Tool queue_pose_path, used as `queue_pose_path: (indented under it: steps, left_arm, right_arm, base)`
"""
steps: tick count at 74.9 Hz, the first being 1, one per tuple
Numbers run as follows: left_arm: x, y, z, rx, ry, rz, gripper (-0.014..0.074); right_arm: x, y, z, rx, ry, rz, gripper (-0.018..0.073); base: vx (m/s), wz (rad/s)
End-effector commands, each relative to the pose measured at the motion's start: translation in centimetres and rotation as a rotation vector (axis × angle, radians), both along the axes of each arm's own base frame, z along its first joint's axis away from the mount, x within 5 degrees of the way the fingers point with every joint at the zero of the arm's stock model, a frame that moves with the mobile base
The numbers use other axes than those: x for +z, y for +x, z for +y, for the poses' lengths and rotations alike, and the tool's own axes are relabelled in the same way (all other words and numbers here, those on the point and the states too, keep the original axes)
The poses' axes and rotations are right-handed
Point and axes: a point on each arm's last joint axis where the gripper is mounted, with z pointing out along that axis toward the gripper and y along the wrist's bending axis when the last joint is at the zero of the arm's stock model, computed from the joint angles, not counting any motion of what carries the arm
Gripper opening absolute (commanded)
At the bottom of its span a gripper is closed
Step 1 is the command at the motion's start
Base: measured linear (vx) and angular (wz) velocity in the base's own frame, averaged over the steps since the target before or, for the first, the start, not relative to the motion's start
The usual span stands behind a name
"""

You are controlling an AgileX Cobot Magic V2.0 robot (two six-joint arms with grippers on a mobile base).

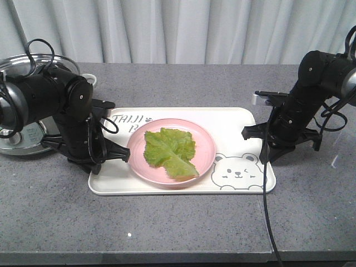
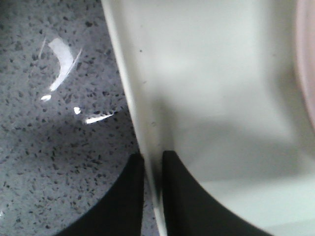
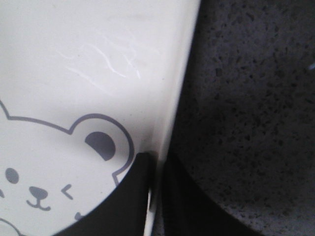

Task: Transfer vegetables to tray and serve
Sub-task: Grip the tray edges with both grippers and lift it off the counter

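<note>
Both sets of jaws are clamped on the tray (image 1: 233, 119): left gripper (image 2: 152, 164) on its left short rim, right gripper (image 3: 156, 160) on the opposite rim. The tray's long axis runs between the arms. Lettuce leaf (image 1: 169, 150) lies on the pink plate (image 1: 210, 150), mid-tray, slightly nearer the left arm.

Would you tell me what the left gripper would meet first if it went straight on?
The left gripper holds the tray rim between its fingers; further on, likely the pink plate, though depth is unclear.
</note>
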Motion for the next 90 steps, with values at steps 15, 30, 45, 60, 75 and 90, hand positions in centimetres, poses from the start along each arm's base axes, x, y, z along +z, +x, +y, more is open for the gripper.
queue_pose_path:
  steps: [15, 30, 45, 60, 75, 90]
  left_arm:
    - [2.6, -0.4, -1.3, -0.047, -0.131, -0.091, -0.0007]
    - [3.6, -0.6, -1.5, -0.042, -0.174, -0.126, -0.0007]
    - [4.9, -0.9, -1.6, -0.058, -0.215, -0.172, -0.0007]
    - [6.1, -1.3, -1.5, -0.064, -0.231, -0.21, -0.0007]
    - [7.1, -1.6, -1.3, -0.065, -0.243, -0.241, -0.0007]
    - [8.8, -2.3, -1.0, -0.072, -0.26, -0.287, -0.0007]
  right_arm:
    - [2.7, -0.4, 0.5, 0.027, 0.047, -0.05, -0.0009]
    - [3.4, -0.6, 0.5, 0.024, 0.051, -0.072, -0.0008]
    - [4.1, -0.8, 0.5, 0.024, 0.056, -0.09, -0.0007]
    - [5.4, -1.1, 0.6, 0.019, 0.072, -0.126, -0.0006]
    - [7.7, -1.9, 0.5, 0.018, 0.076, -0.195, -0.0006]
    - [10.1, -2.9, 0.4, 0.019, 0.081, -0.26, -0.0006]
  base:
    - [0.0, 0.0]
    - [0.0, 0.0]
    - [0.0, 0.0]
    - [0.0, 0.0]
    - [0.0, 0.0]
    - [0.0, 0.0]
